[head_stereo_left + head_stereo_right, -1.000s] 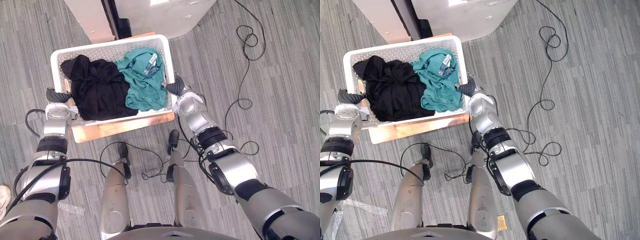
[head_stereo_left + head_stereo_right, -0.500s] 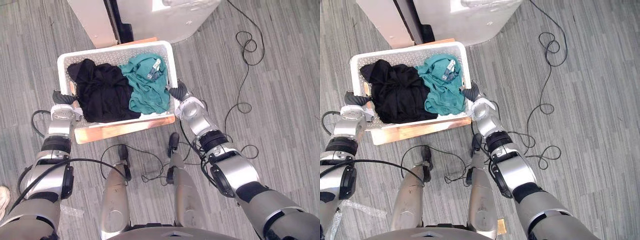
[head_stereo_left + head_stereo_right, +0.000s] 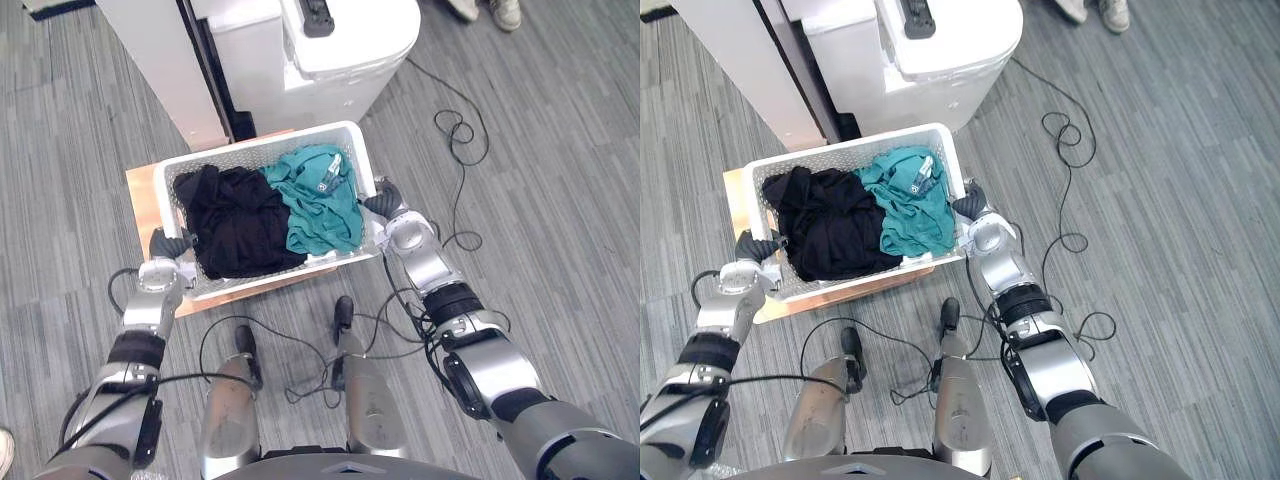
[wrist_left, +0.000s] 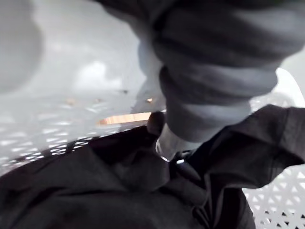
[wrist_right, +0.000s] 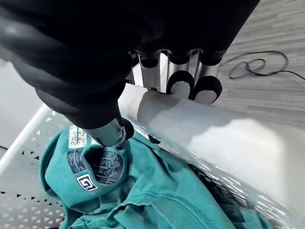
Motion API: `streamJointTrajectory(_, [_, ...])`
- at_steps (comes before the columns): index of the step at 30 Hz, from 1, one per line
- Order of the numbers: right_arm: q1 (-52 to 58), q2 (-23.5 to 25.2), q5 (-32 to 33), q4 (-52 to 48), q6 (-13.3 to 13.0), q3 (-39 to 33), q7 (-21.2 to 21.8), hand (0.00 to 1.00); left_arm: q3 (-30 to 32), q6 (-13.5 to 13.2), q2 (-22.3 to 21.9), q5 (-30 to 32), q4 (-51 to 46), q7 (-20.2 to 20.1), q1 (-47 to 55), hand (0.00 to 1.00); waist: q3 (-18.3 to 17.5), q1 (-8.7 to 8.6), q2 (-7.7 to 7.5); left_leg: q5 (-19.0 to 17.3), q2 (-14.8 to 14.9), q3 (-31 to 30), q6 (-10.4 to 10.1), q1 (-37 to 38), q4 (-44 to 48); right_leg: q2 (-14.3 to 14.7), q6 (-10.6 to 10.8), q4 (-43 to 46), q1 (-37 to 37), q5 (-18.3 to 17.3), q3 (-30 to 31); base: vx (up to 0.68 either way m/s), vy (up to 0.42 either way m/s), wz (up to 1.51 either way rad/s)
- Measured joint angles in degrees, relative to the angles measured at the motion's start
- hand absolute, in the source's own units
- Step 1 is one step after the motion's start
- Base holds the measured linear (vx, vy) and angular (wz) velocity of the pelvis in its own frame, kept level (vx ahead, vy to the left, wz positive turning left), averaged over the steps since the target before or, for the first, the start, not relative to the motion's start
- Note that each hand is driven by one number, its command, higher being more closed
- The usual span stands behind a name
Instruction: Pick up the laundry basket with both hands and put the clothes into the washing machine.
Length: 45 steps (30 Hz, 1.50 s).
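While both hands grip it, the laundry basket [image 3: 250, 281] is at the robot's 12 o'clock, a washing machine [image 3: 340, 60] at its own 12. The left hand [image 3: 168, 247] curls round the 9 o'clock rim, the right hand [image 3: 385, 203] round the 3 o'clock rim. Inside, a black garment [image 3: 235, 220] lies beside a teal garment [image 3: 320, 200] with a dark round patch [image 5: 110, 164], its lettering illegible.

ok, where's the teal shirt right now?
In the head views the teal shirt lies in the right half of the laundry basket, beside the black clothes, just inside the rim the right hand grips.
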Motion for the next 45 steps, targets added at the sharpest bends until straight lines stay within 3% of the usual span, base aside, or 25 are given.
streamJointTrajectory(2, [0.75, -1.5, 1.21, -2.67, -0.42, 0.01, 0.66, 1.0, 0.03, -0.14, -0.55, -0.53, -2.9, -1.43, 3.42, 1.0, -0.27, -0.14, 0.33, -0.02, -0.03, 0.43, -0.02, 1.78, -1.02, 0.04, -0.01, -0.66, 1.41, -0.17, 0.0, 0.02, -0.001, -0.08])
streamJointTrajectory(8, [12.12, -3.4, 4.14, -6.37, -1.88, -1.76, 3.26, 1.0, -0.39, -1.58, -7.88, -1.51, -6.77, -5.93, 17.12, 1.0, -7.18, -0.01, 4.16, -0.18, 0.64, 1.39, -0.54, 8.15, -4.3, 1.24, 0.55, -1.1, 5.81, -0.17, 0.0, 0.1, 0.013, -0.07])
streamJointTrajectory(17, [20.61, -1.72, 7.54, -7.01, -2.79, -5.26, 4.83, 1.0, -0.45, -1.69, -14.08, -6.07, -7.46, -6.74, 27.07, 1.0, -11.47, 0.12, 4.61, -0.5, 1.69, 1.77, -0.92, 12.18, -5.91, 2.37, 0.31, -1.59, 9.4, -1.6, 0.71, 0.01, -0.002, -0.02])
streamJointTrajectory(23, [27.09, -1.47, 8.56, -8.47, -3.57, -5.78, 5.05, 1.0, -1.41, -1.68, -15.65, -7.23, -7.32, -6.74, 32.18, 1.0, -12.44, 0.12, 7.67, -1.86, 4.23, -2.67, -0.71, 10.08, -0.15, 4.18, -0.67, 1.2, 11.82, -4.46, -2.88, -0.06, -0.023, 0.28])
streamJointTrajectory(25, [27.63, 0.31, 8.62, -8.41, -3.71, -6.15, 5.0, 1.0, -1.26, -1.69, -15.1, -7.22, -7.33, -6.77, 33.08, 1.0, -12.71, 0.38, 7.32, -0.61, 2.93, -3.45, -1.77, 11.84, -1.94, 3.15, -1.69, 2.81, 11.03, -6.1, -1.83, -0.05, -0.014, 0.11])
streamJointTrajectory(26, [27.7, 0.75, 8.64, -8.35, -3.89, -6.78, 4.99, 1.0, -1.22, -1.68, -15.76, -7.22, -7.38, -6.81, 33.89, 1.0, -12.75, 1.34, 8.29, -4.11, 2.37, -4.75, -1.59, 10.8, 6.46, 3.41, -1.88, 3.48, 10.88, -6.03, -1.7, -0.04, 0.024, -0.21])
streamJointTrajectory(27, [27.98, 1.02, 8.64, -8.36, -3.94, -6.81, 4.97, 1.0, -1.24, -1.67, -16.04, -7.22, -7.38, -6.81, 34.55, 1.0, -12.77, 1.47, 8.72, -5.96, 2.3, -5.53, -1.4, 10.86, 8.6, 4.04, -2.0, 3.47, 11.0, -5.93, -1.31, -0.07, 0.062, -0.35])
streamJointTrajectory(28, [28.81, 1.65, 8.64, -8.38, -3.93, -7.03, 4.97, 1.0, -1.05, -1.68, -16.12, -7.24, -7.42, -6.83, 35.36, 1.0, -13.88, 1.3, 10.47, -8.12, 2.89, -6.74, -0.95, 11.12, 7.01, 5.35, -1.77, 3.2, 10.94, -5.78, -0.55, -0.12, 0.065, -0.24])
streamJointTrajectory(30, [29.53, 3.14, 8.63, -8.34, -3.9, -7.5, 4.92, 1.0, 0.16, -1.68, -15.88, -7.24, -7.83, -6.81, 35.39, 1.0, -14.26, 0.74, 9.61, -8.92, 1.43, -7.7, -1.0, 11.83, 4.32, 5.02, -0.93, 1.82, 10.57, -5.33, 1.2, -0.12, 0.062, -0.22])
streamJointTrajectory(33, [29.86, 5.65, 8.61, -8.36, -3.9, -8.08, 4.94, 1.0, 1.56, -1.68, -14.79, -7.24, -10.06, -6.75, 35.97, 1.0, -14.84, -0.34, 5.75, -4.91, -2.86, -8.74, 0.2, 11.88, -2.1, 2.62, 0.07, 0.56, 8.07, -5.92, 3.74, -0.1, 0.048, -0.15])
streamJointTrajectory(35, [30.89, 6.27, 8.61, -8.39, -3.9, -8.9, 4.94, 1.0, 1.2, -1.68, -14.5, -7.17, -11.3, -6.77, 35.9, 1.0, -15.07, -0.68, 4.63, -2.93, -3.99, -8.83, 0.38, 12.07, -3.97, 1.82, 0.83, 0.88, 7.02, -6.0, 4.15, -0.03, 0.007, 0.12])
streamJointTrajectory(40, [33.85, 7.27, 8.54, -8.48, -3.91, -10.29, 4.91, 1.0, 1.17, -1.66, -14.28, -5.66, -12.19, -6.8, 35.63, 1.0, -14.69, -0.84, 2.21, -2.11, -5.55, -7.52, 0.56, 13.32, -4.36, 0.88, 3.85, 2.12, 6.6, -3.96, 6.1, -0.03, 0.036, -0.07])
streamJointTrajectory(41, [34.34, 7.45, 8.54, -8.49, -3.91, -10.29, 4.93, 1.0, 1.26, -1.66, -14.2, -5.28, -12.21, -6.81, 35.63, 1.0, -14.69, -0.73, 1.86, -2.11, -5.64, -7.03, 0.58, 13.49, -4.38, 0.83, 3.87, 2.26, 6.41, -3.93, 6.33, -0.01, 0.043, -0.37])
streamJointTrajectory(43, [36.45, 8.87, 8.46, -8.69, -3.9, -10.48, 4.94, 1.0, 1.52, -1.66, -12.74, -3.62, -12.3, -7.03, 35.43, 1.0, -14.55, -0.62, -0.25, -2.2, -6.19, -4.4, 0.73, 13.7, -3.84, 0.16, 3.12, 3.13, 4.51, -4.5, 6.02, -0.02, 0.05, -0.58])
streamJointTrajectory(44, [36.99, 9.46, 8.31, -8.68, -3.9, -10.79, 4.96, 1.0, 2.0, -1.63, -12.4, -3.12, -12.29, -7.13, 35.35, 1.0, -14.26, -0.54, -0.84, -1.8, -6.21, -2.98, 1.33, 14.16, -4.1, -0.15, 0.27, 3.29, 4.06, -7.19, 4.27, -0.04, 0.048, -0.76])
streamJointTrajectory(45, [37.39, 9.6, 8.11, -8.5, -3.9, -10.75, 4.94, 1.0, 2.24, -1.43, -12.45, -2.65, -12.27, -7.17, 35.31, 1.0, -14.23, -0.95, -0.39, -0.96, -5.31, -1.46, 2.37, 14.39, -4.96, -0.39, -0.33, 3.46, 3.77, -11.54, 1.16, -0.06, 0.026, -0.91])
